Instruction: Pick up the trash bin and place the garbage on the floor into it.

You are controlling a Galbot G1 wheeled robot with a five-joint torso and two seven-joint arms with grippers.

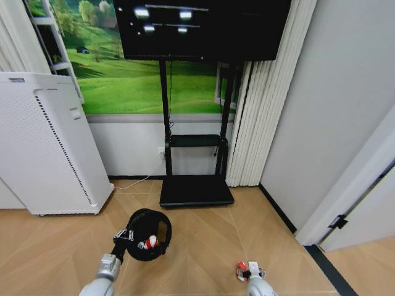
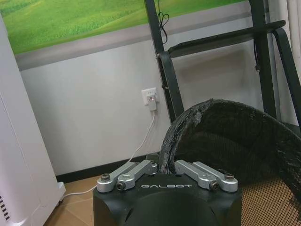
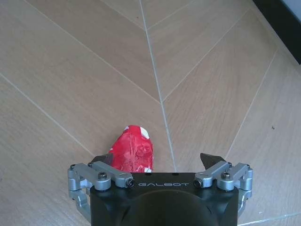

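Near the head view's lower edge, left gripper: the left gripper (image 1: 125,237) is clamped on the rim of the trash bin (image 1: 150,234), a black mesh bin held tilted above the floor (image 1: 203,246) with its mouth turned toward the camera.
Head view, bin contents: a red-and-white wrapper (image 1: 149,243) lies inside the bin.
Head view, right gripper: the right gripper (image 1: 252,271) hangs low over the parquet, with a second red-and-white piece of garbage (image 1: 242,266) at its fingers.
Head view, surroundings: a white perforated appliance (image 1: 46,148) stands to the left, and a black screen stand (image 1: 194,185) stands against the wall behind the bin.
Left wrist view, grip: the left gripper (image 2: 165,165) has its fingers drawn together on the bin's rim (image 2: 197,122); the mesh wall curves away beyond them.
Left wrist view, background: a wall socket (image 2: 150,97) with a white cable and the stand's legs (image 2: 169,80).
Right wrist view, gripper: the right gripper (image 3: 157,162) has its fingers spread wide, pointing down at the chevron floor (image 3: 94,70).
Right wrist view, garbage: a crumpled red wrapper (image 3: 133,151) sits on the floor between the spread fingers, nearer one fingertip (image 3: 210,160) than the other; whether either finger touches it is unclear.
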